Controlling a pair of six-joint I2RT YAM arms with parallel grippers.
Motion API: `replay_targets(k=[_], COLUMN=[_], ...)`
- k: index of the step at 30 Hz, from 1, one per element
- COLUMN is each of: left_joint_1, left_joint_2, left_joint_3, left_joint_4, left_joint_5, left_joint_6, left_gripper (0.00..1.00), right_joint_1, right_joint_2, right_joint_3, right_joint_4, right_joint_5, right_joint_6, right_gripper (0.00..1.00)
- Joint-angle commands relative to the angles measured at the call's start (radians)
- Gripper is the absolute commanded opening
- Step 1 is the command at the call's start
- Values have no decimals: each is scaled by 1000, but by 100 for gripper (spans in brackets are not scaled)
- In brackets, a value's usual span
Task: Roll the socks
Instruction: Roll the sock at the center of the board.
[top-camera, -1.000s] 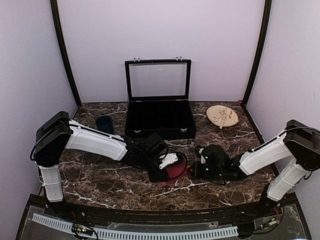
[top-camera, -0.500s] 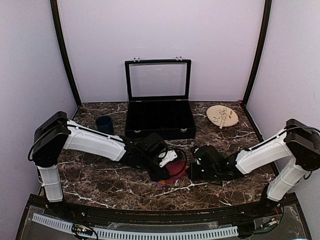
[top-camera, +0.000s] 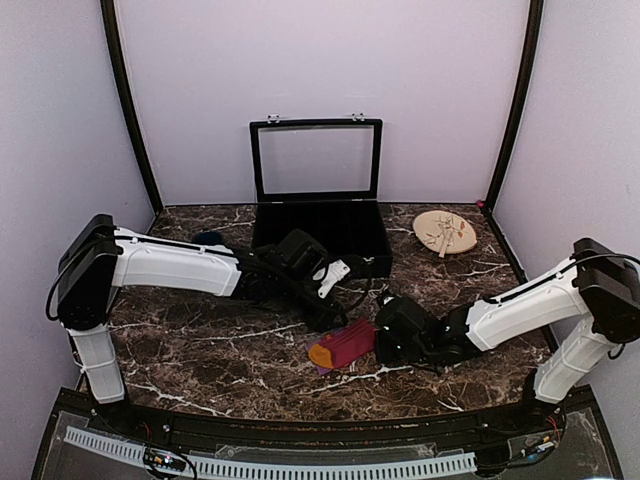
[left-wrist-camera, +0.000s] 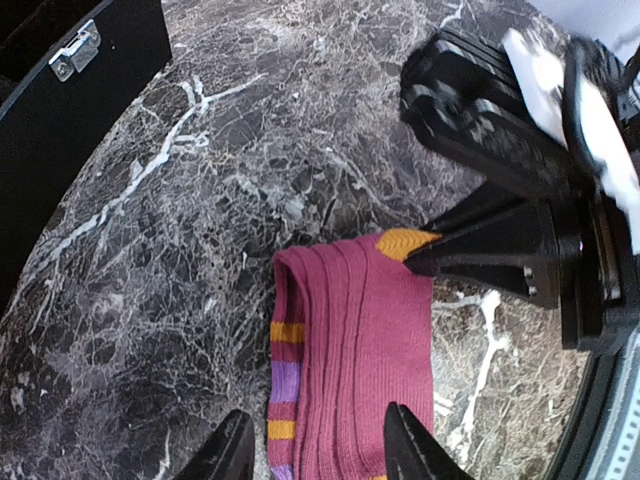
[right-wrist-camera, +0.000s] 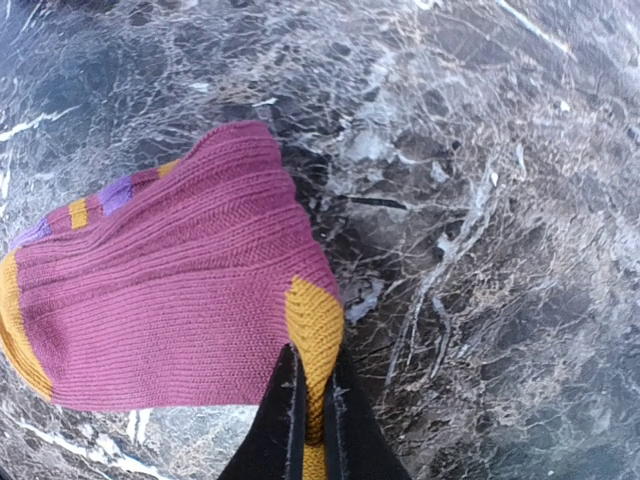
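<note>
The maroon-red sock (top-camera: 343, 345), with purple and orange bands and orange ends, lies folded flat on the marble table (top-camera: 200, 350). My right gripper (top-camera: 381, 336) is shut on its orange right end, which shows pinched between the closed fingers in the right wrist view (right-wrist-camera: 315, 325). My left gripper (top-camera: 337, 314) hovers open just behind the sock. In the left wrist view its fingers straddle the sock (left-wrist-camera: 350, 360) from above without touching it. The black sock with white stripes is not in view.
An open black case (top-camera: 320, 250) with a glass lid stands at the back centre. A dark blue cup (top-camera: 205, 239) is partly hidden behind my left arm. A round wooden plate (top-camera: 445, 232) sits at the back right.
My left gripper has let go of the sock and lifted back toward the case, uncovering it. My right gripper has turned in place, still holding the sock's orange end.
</note>
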Motion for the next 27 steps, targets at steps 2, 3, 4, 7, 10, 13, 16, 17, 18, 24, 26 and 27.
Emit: replay_targets(k=[2, 3, 4, 7, 10, 13, 16, 17, 18, 24, 26, 27], left_joint_1=[38, 47, 57, 84, 110, 116, 117, 117, 118, 125, 131, 133], left_joint_2=[30, 40, 47, 72, 109, 140, 158, 164, 173, 201, 207, 210], left_joint_3=[60, 69, 77, 105, 148, 167, 161, 161, 161, 172, 170, 171], left_joint_4=[-17, -13, -11, -6, -19, -17, 14, 22, 27, 34, 40, 41], left_joint_5=[146, 170, 196, 253, 324, 365, 386, 392, 400, 467, 484, 488], left_joint_6=[8, 21, 36, 82, 136, 196, 240, 256, 279, 351, 363, 370], left_gripper=[48, 49, 50, 54, 54, 55, 57, 58, 58, 58, 58, 59], right_joint_1=[30, 32, 32, 33, 33, 34, 35, 36, 38, 39, 40, 39], right_joint_2=[-7, -10, -13, -22, -21, -15, -18, -20, -23, -27, -30, -31], right_joint_3=[28, 29, 29, 32, 44, 56, 62, 63, 64, 72, 70, 70], right_joint_4=[-12, -12, -13, -8, -6, -7, -5, -5, -5, -13, -3, 2], right_joint_5=[88, 92, 96, 106, 112, 116, 118, 119, 123, 123, 115, 112], right_joint_6=[-88, -104, -121, -165, -202, -229, -246, -251, -256, -317, -344, -357], right_gripper=[3, 3, 3, 3, 3, 3, 3, 3, 3, 3, 3, 3])
